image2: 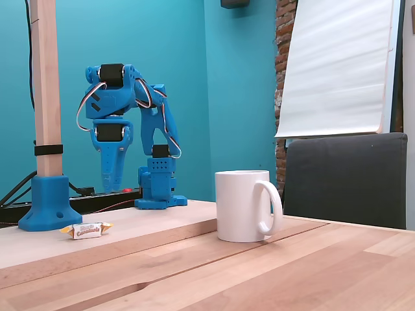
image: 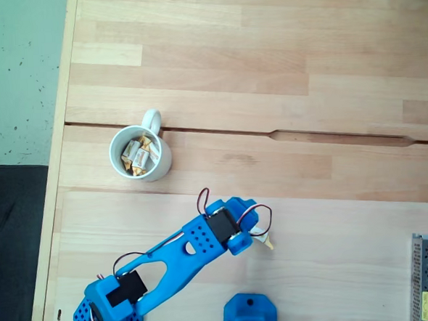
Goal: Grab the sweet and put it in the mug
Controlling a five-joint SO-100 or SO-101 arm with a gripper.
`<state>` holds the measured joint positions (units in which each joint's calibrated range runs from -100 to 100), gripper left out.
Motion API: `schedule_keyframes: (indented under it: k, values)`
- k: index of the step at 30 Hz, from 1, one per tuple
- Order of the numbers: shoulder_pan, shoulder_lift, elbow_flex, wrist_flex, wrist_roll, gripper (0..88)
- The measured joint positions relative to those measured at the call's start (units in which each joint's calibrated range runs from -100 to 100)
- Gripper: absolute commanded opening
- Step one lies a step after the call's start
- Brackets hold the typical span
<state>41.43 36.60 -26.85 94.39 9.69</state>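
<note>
Bench [image: 281,69]: pale wood planks, with a dark seam running across in the top-down fixed view.

Arm [image: 178,259]: blue, bent at the elbow, reaching from the lower left toward centre in the top-down fixed view. In the low side fixed view it stands folded at the back [image2: 123,123], with the tool hanging point down above the bench.

Post [image2: 44,116]: upright wooden beam in a blue foot, at the left of the side view.

Chair [image2: 347,178]: dark, behind the bench at the right of the side view.

Mug [image: 141,153]: white, upright, handle pointing to the far edge of the bench from above. Several wrapped sweets lie inside. In the side view [image2: 245,206] its handle faces right.

Tool [image2: 111,183]: fingers close together, nearly closed, nothing between them; its tip is clear of the bench.

Sweet [image2: 85,229]: white wrapper with gold twisted ends, flat on the bench just beside the post's foot in the side view, well apart from the mug. From above it pokes out [image: 265,240] at the right of the arm's head.
</note>
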Motion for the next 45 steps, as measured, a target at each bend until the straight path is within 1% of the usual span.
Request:
schedule_keyframes:
  k: [11, 17, 24, 39, 45]
  values:
    - [0.30, 2.72, -0.18, 2.12, 4.40, 27.8]
    - [3.47, 3.00, -0.18, 2.12, 7.42, 28.4]
    - [5.17, 3.00, -1.08, 2.12, 10.50, 27.7]
    - [5.02, 7.72, -1.17, 1.95, 10.70, 27.6]
    - [5.02, 9.36, -5.92, 1.95, 10.70, 27.6]
